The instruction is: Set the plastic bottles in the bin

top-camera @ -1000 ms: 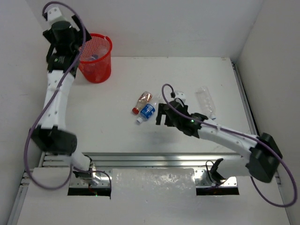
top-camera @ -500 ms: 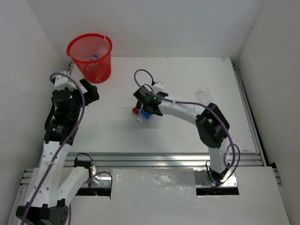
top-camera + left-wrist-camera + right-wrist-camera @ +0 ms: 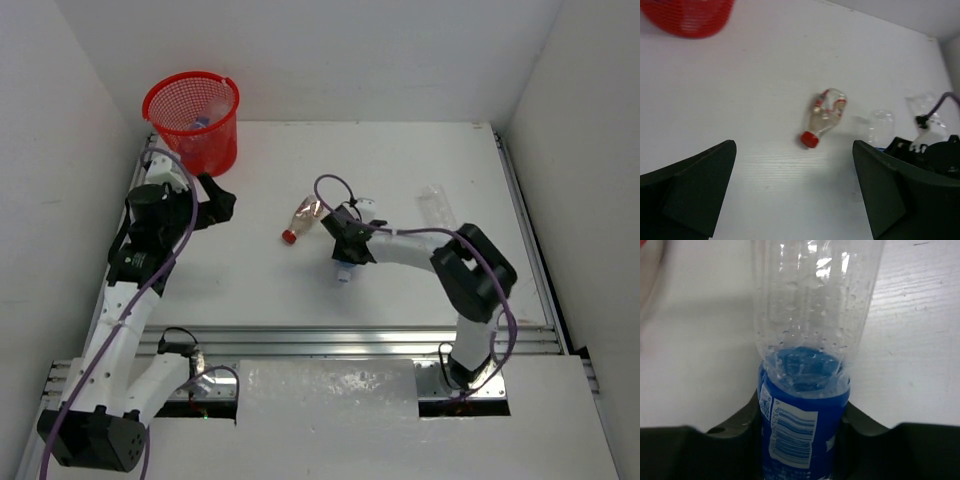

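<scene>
The red mesh bin [image 3: 190,120] stands at the far left corner, its lower part also in the left wrist view [image 3: 687,17]; a bottle [image 3: 200,122] lies inside it. My right gripper [image 3: 346,248] is shut on a blue-labelled clear bottle [image 3: 805,430] at mid-table, its cap end [image 3: 343,272] sticking out toward me. A red-capped bottle [image 3: 303,218] [image 3: 825,116] lies on the table just left of it. A crumpled clear bottle [image 3: 438,208] lies far right. My left gripper [image 3: 215,205] [image 3: 795,200] hangs open and holds nothing, below the bin and left of the red-capped bottle.
White walls close in the table on the left, back and right. A metal rail [image 3: 350,340] runs along the near edge by the arm bases. The right arm's purple cable [image 3: 335,190] loops above its wrist.
My right gripper reached the blue-labelled bottle, shut on it and carried it right and nearer. My left arm came away from the bin and now hangs lower, pointing toward mid-table.
</scene>
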